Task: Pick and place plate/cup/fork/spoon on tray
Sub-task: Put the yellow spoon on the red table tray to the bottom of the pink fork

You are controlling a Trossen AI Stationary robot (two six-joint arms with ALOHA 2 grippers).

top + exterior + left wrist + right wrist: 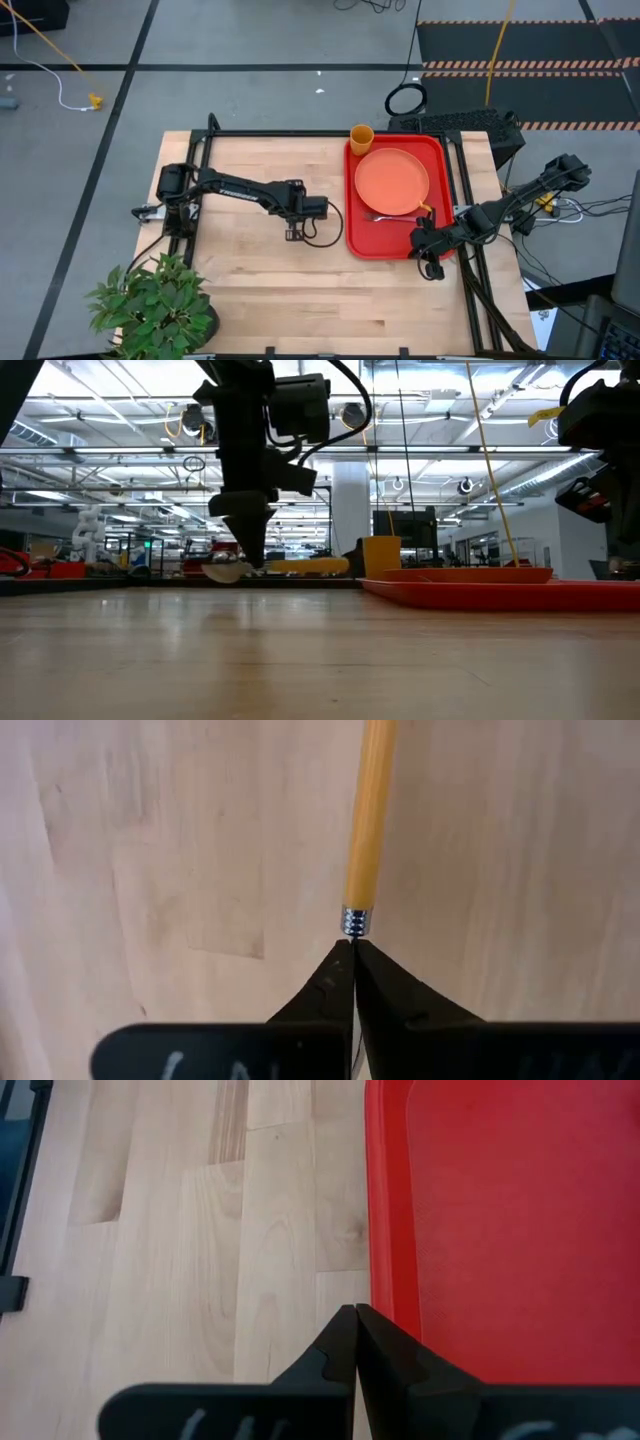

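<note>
My left gripper (296, 218) stands over the bare table left of the red tray (355, 235), fingers pointing down, shut on the spoon. The spoon's orange handle (368, 810) sticks out past the fingertips. Its silver bowl (225, 570) shows in the low view. The salmon-orange plate (392, 180) lies flat on the tray. The orange cup (361, 136) stands upright at the tray's far left corner. The fork (380, 216) lies on the tray by the plate's near edge. My right gripper (355, 1315) is shut and empty over the tray's rim, near its near right corner. My left gripper pinches the spoon's silver neck (357, 923), where the handle meets the bowl, between its two fingertips. The fingers come from above, pointing down, and lie across the spoon. The spoon lies level close to the table, its handle (305, 566) pointing toward the tray; whether it is clear of the wood, I cannot tell.
A potted plant (150, 300) stands at the table's near left corner. A black frame rail (300, 133) runs along the far edge. Bare wood (260, 270) lies between my left gripper and the near edge.
</note>
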